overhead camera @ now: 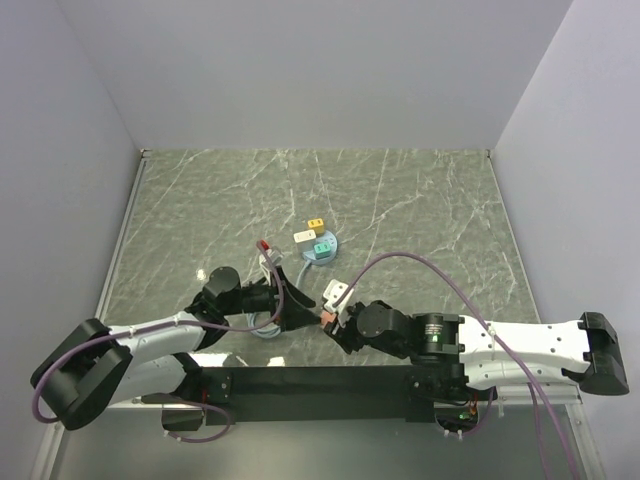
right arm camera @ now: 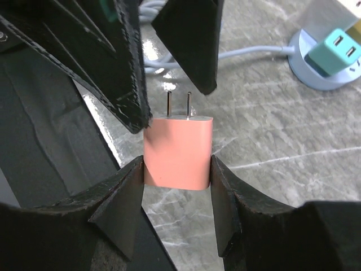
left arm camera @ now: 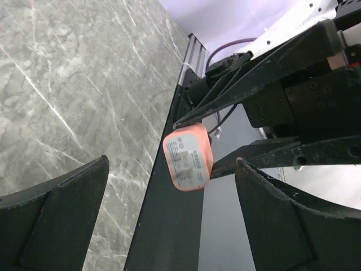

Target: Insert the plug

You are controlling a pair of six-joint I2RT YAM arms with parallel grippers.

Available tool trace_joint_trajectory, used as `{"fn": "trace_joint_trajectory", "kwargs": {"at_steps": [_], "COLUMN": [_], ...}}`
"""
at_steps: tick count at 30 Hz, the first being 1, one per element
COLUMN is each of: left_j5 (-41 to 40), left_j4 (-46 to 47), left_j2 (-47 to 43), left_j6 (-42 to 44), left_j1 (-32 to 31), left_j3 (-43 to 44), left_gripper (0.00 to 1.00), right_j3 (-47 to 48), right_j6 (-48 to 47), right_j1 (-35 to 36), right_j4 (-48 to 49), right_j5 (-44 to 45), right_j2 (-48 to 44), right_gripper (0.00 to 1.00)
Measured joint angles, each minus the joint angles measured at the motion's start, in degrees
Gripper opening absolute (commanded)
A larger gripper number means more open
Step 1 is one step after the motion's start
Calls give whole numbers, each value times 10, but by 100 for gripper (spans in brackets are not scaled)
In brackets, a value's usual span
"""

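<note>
Salmon plug sits low-centre in the top view, pinched by right gripper; round socket hub lies well apart.

Left wrist: left gripper spread wide, holding nothing, plug just ahead.

Right wrist: pads clamp the plug's flat sides, prongs free. Likely light, rigid, slick; grip mid-body.
</note>
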Motion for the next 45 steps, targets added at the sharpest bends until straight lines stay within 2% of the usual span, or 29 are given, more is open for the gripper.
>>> {"fn": "trace_joint_trajectory", "kwargs": {"at_steps": [8, 14, 15, 20, 23, 25, 26, 27, 29, 30, 32, 33, 35, 36, 45], "left_j5": [26, 42, 45, 61, 69, 73, 75, 74, 69, 67, 65, 63, 64, 65, 55], "left_j4": [37, 57, 62, 88, 95, 98, 103, 107, 107, 108, 113, 116, 127, 133, 131], "left_j2": [50, 67, 73, 109, 118, 119, 119, 119, 120, 121, 122, 122, 121, 121, 77], "left_j6": [-18, -26, -29, -37, -43, -45, -46, -50, -60, -60, -60, -60, -57, -58, -36], "left_j1": [-1, -4, -5, -10, -15, -19, -21, -23, -23, -23, -23, -23, -20, -15, 56], "left_j3": [10, 18, 20, 25, 26, 28, 29, 31, 33, 33, 33, 33, 33, 33, 58], "left_gripper": [97, 81, 74, 67, 56, 39, 21, 1, 1, 1, 1, 1, 0, 1, 0], "right_j3": [0, 0, 0, 0, 0, 0, 0, 0, 0, 0, 0, -1, -4, -6, -20], "right_j6": [-25, -33, -33, -45, -49, -50, -50, -52, -62, -61, -59, -56, -45, -41, -15], "right_j1": [5, 9, 10, 11, 12, 12, 12, 12, 13, 13, 15, 15, 13, 10, -50], "right_j4": [18, 33, 37, 45, 45, 43, 42, 40, 38, 39, 41, 43, 48, 50, 108], "right_j5": [-5, -11, -11, -10, -9, -6, -3, 2, 20, 22, 30, 35, 50, 57, 67], "right_j2": [17, 21, 21, 21, 21, 21, 21, 21, 21, 21, 21, 21, 14, 5, -108], "right_gripper": [24, 24, 24, 24, 24, 24, 24, 25, 33, 47, 60, 72, 87, 90, 92]}}
